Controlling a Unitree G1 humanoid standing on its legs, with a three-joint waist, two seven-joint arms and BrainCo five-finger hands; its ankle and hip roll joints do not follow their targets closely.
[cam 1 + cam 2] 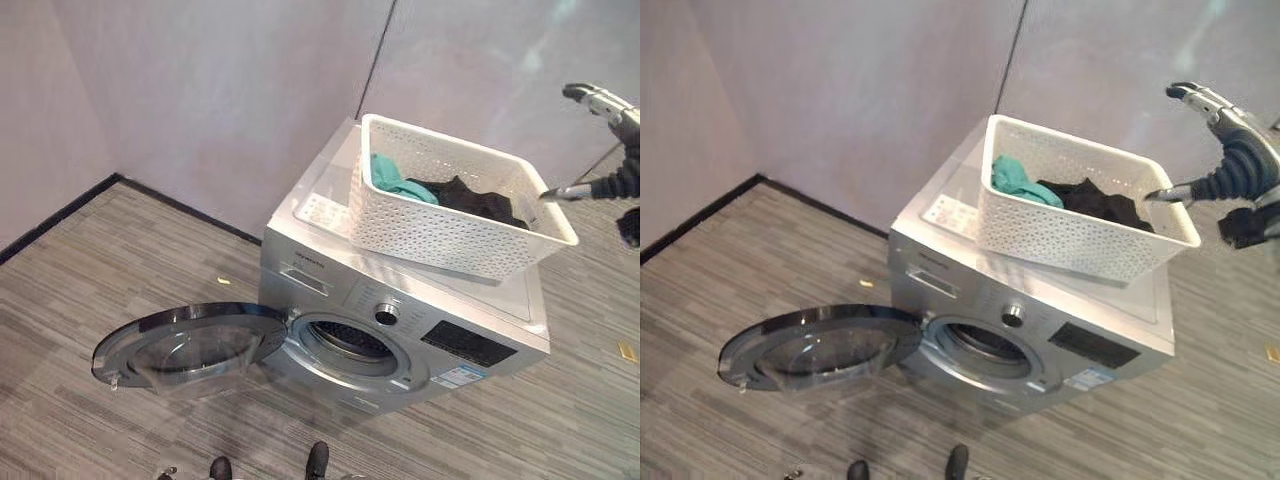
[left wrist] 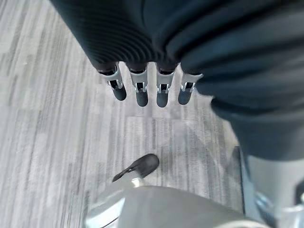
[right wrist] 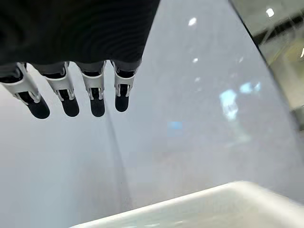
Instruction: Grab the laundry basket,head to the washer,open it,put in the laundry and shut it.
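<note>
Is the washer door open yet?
Open. The washer has its round door swung fully out to its left, leaving the drum opening exposed. The laundry basket sits on top, clothes inside.

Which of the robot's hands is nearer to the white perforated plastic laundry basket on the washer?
The right hand. It hovers open at the white perforated plastic laundry basket, beside its far right corner. The left hand hangs open over the floor, away from the basket.
</note>
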